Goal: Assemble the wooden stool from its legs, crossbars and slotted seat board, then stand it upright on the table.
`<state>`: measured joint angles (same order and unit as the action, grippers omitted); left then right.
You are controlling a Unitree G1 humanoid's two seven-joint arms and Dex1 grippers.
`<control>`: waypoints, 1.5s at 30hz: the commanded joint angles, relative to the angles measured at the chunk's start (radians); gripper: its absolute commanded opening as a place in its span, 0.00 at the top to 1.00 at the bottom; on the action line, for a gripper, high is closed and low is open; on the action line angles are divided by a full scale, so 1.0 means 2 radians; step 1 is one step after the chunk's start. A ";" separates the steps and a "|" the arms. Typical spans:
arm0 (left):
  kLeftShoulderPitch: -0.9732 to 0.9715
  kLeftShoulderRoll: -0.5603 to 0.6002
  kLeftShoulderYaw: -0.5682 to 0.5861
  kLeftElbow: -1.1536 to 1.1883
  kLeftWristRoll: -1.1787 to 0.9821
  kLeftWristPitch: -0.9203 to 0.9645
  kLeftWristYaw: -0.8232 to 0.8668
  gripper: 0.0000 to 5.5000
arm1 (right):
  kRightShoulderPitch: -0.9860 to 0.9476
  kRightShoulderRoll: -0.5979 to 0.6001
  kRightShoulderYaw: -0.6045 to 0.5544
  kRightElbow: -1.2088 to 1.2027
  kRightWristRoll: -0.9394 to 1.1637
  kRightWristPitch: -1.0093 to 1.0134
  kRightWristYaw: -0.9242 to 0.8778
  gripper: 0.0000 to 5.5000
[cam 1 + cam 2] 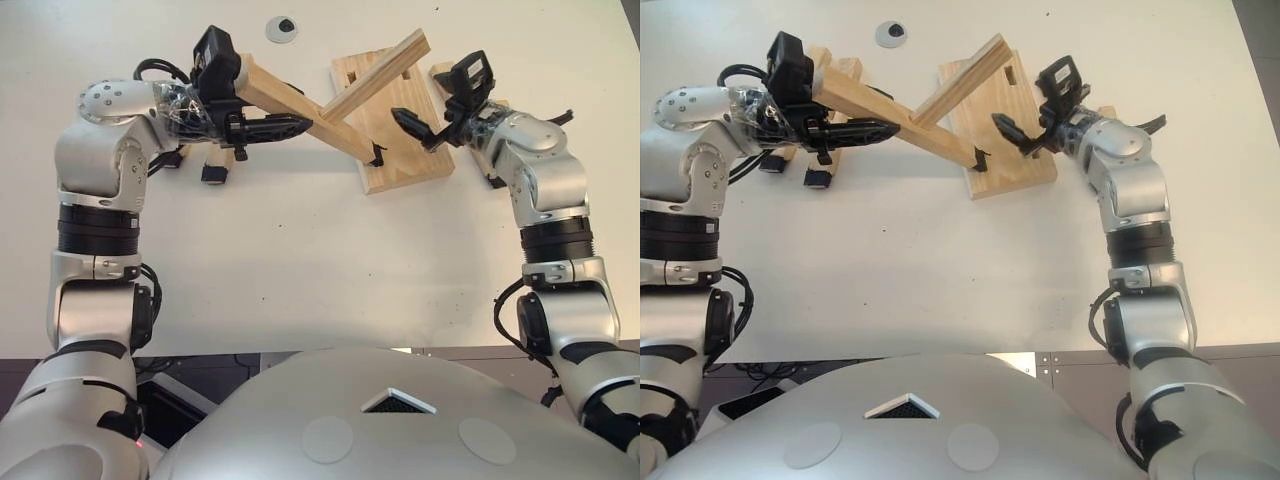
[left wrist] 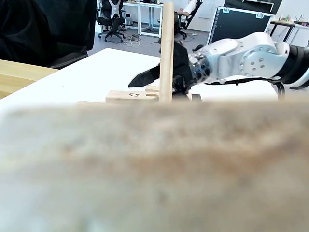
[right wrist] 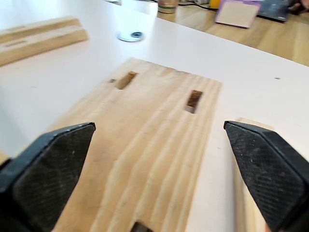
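The seat board (image 1: 405,170) lay flat on the white table (image 1: 300,260), a little to the right of the middle, with its slots facing up. The left gripper (image 1: 300,125) was clenched on a leg (image 1: 275,92): one black finger showed along the near side of the wood, and the other was hidden behind it. The leg ran at a slant from this gripper toward the board, and its dark-tipped far end touched the board's left edge. A crossbar (image 1: 385,68) was joined to the leg near that end and stood up from it over the board (in the left wrist view it looked upright). The right gripper (image 1: 418,130) hung released just above the right part of the board, jaws wide apart and holding nothing. Two more wooden pieces (image 3: 38,38) lay side by side on the table to the left of the board, under the left gripper.
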<state>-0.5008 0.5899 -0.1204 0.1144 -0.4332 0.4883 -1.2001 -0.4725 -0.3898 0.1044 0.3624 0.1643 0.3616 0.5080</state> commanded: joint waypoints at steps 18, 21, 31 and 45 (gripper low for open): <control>-0.129 0.024 -0.133 -0.004 0.080 0.174 0.052 0.63 | 0.053 0.075 0.018 0.012 -0.023 0.080 -0.034 0.11; -0.145 0.041 -0.152 -0.017 0.088 0.176 0.036 0.63 | 0.068 0.090 0.013 -0.031 0.005 0.135 -0.026 0.11; -0.187 0.097 -0.193 -0.018 0.102 0.180 -0.018 0.63 | 0.087 0.125 -0.037 -0.063 0.016 0.143 -0.106 0.11; -0.241 0.095 -0.243 0.061 0.147 0.128 -0.077 0.63 | 0.110 0.175 -0.047 -0.067 0.021 0.126 -0.152 0.11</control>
<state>-1.0201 0.7425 -0.5239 0.1862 -0.2585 0.7329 -1.3468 -0.2931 -0.0575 0.0111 0.2036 0.1993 0.5719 0.2181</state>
